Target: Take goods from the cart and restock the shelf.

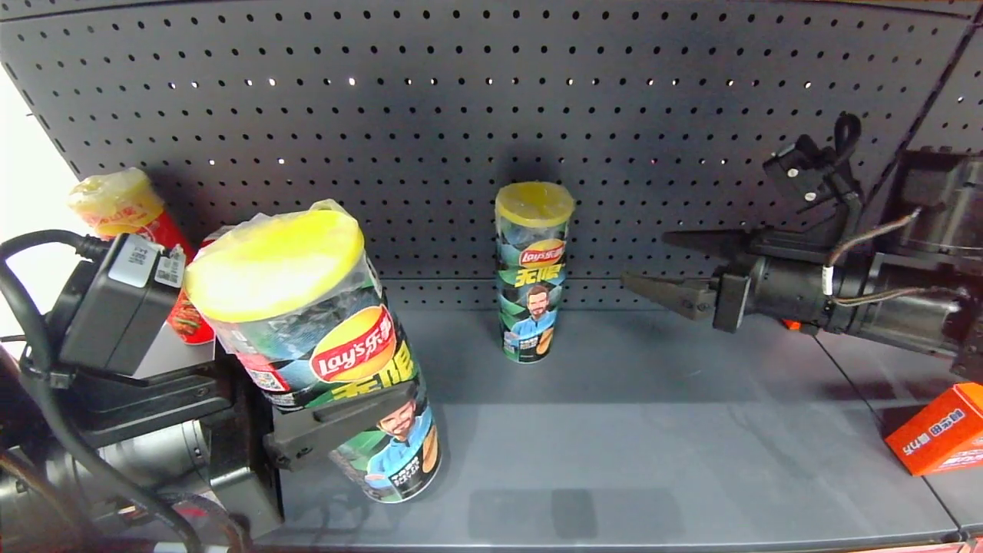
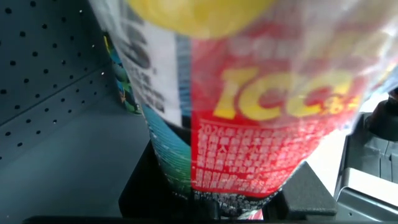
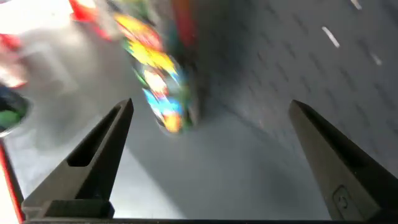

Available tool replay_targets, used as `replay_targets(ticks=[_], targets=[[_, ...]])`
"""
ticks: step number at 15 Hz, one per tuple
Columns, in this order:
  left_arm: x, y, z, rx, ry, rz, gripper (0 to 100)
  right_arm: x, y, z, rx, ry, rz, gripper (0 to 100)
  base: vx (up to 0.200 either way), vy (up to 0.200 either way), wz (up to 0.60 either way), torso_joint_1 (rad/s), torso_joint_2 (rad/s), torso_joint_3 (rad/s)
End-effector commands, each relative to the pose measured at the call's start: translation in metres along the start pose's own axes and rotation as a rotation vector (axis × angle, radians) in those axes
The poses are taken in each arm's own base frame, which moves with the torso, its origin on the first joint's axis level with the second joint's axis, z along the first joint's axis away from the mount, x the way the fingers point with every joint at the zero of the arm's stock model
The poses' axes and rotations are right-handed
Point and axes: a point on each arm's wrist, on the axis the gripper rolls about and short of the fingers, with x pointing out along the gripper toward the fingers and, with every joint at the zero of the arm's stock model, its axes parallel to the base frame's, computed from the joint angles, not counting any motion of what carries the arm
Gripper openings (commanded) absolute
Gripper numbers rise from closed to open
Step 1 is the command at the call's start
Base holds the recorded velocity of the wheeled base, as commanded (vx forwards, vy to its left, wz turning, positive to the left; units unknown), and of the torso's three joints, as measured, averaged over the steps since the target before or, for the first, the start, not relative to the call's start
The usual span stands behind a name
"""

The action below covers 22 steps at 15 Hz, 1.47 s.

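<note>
Chip can [image 1: 315,338] is in the left gripper [image 1: 338,415]: its fingers [image 1: 345,422] pinch the lower body, one dark pad across the printed front, the other hidden behind the tube. Above the fingers the can leans, yellow lid topmost. Below them the base sits close over the shelf [image 1: 653,430] near its front edge; we can't tell if it touches. In the left wrist view the can [image 2: 249,124] sits right against the palm, with glossy film over the print. Our read: light, stiff paperboard tube with a thin wall, so it crushes if over-squeezed, and the film makes it slippery. It's tall and narrow and will tip easily once set down. We'd hold it mid-to-low on the body, never on the lid, and square it up before release. The right gripper [image 1: 649,261] is spread wide with nothing between its fingers [image 3: 99,155]. Ahead of its tips, clear of them, a second can [image 1: 532,273] stands upright by the pegboard [image 1: 461,92]. Behind the left fingers, past the wrist, sits a red can [image 1: 134,223]. Well behind the right fingers, an orange box [image 1: 941,430] lies at the shelf front.
</note>
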Motion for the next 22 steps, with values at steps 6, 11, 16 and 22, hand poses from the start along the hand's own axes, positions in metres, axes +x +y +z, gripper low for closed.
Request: replay_targets(ticks=[6, 11, 16, 22], targets=[[-0.001, 0.003, 0.001, 0.002, -0.004, 0.011, 0, 0.048, -0.020, -0.036, -0.050, -0.081, 0.319, 100, 0.000, 0.000, 0.00, 0.000, 0.00, 0.000], [-0.001, 0.003, 0.001, 0.000, -0.004, 0.013, 0, 0.067, -0.017, -0.042, -0.042, -0.078, 0.373, 100, 0.000, 0.000, 0.00, 0.000, 0.00, 0.000], [-0.001, 0.003, 0.002, 0.003, -0.008, 0.013, 0, 0.089, -0.018, -0.051, -0.038, -0.076, 0.393, 100, 0.000, 0.000, 0.00, 0.000, 0.00, 0.000], [-0.001, 0.003, 0.002, 0.001, -0.006, 0.014, 0, 0.112, -0.023, -0.068, -0.026, -0.060, 0.404, 100, 0.000, 0.000, 0.00, 0.000, 0.00, 0.000]])
